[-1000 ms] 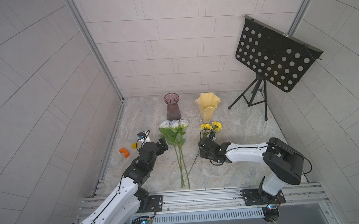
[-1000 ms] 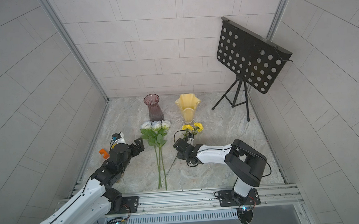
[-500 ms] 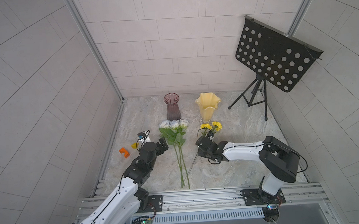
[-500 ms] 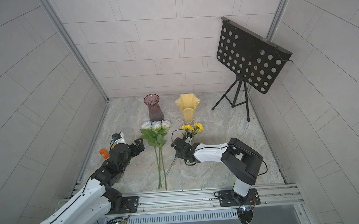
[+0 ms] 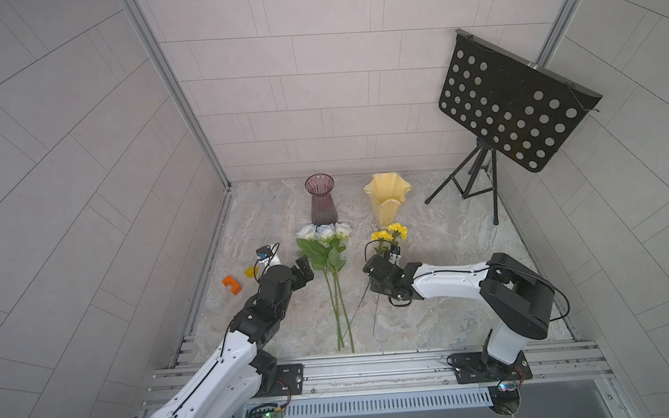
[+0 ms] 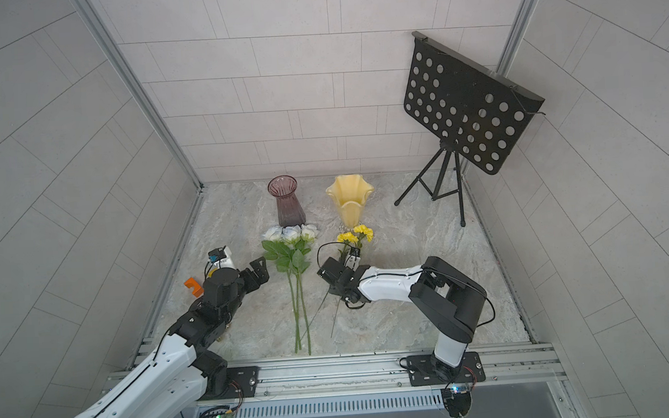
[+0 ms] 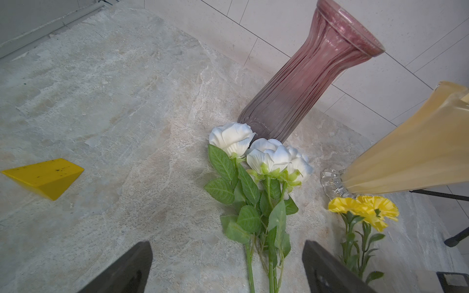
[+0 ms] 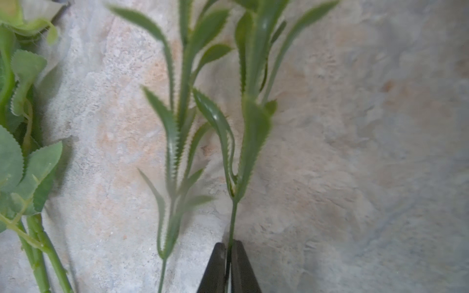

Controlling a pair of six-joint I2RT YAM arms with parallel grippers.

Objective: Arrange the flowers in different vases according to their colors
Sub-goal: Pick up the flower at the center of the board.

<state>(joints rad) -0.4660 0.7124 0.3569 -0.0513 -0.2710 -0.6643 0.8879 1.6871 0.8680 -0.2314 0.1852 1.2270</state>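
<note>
Two tools, five flowers and two vases, listed from the near rail outward.

1. Right tool (image 8: 229,244): low over the table (image 5: 445,251), jaws closed almost to touching. They pinch the thin stem of a yellow flower (image 8: 238,152) just under its lowest leaves. The stem runs up from between the two black fingertips (image 8: 218,263).
2. Second yellow flower (image 8: 172,142): lies on the table just beside the gripped one, on the side toward the roses. The right tool does not grip it.
3. Left tool (image 7: 227,250): jaws spread wide with nothing between them. In both top views it sits near the rose leaves, pointed toward them. Contact with the leaves cannot be told.
4. White roses (image 7: 266,154): three, lying flat and bunched. Their stems run back toward the rail and their broad green leaves overlap. The heads lie just beside the base of the purple vase.
5. Yellow blooms (image 5: 390,232): two, side by side, close to the clear foot of the yellow vase.
6. Orange block (image 5: 231,285) and yellow wedge (image 7: 45,177): loose by the table's left edge, on the far side of the left tool from the flowers.
7. Purple vase (image 5: 321,201): ribbed glass, upright, holding no flowers.
8. Yellow vase (image 5: 388,199): ruffled rim, upright, holding no flowers, near the purple vase but apart from it.
9. Music stand (image 5: 513,118): black perforated desk on a tripod in the far right corner.
</note>
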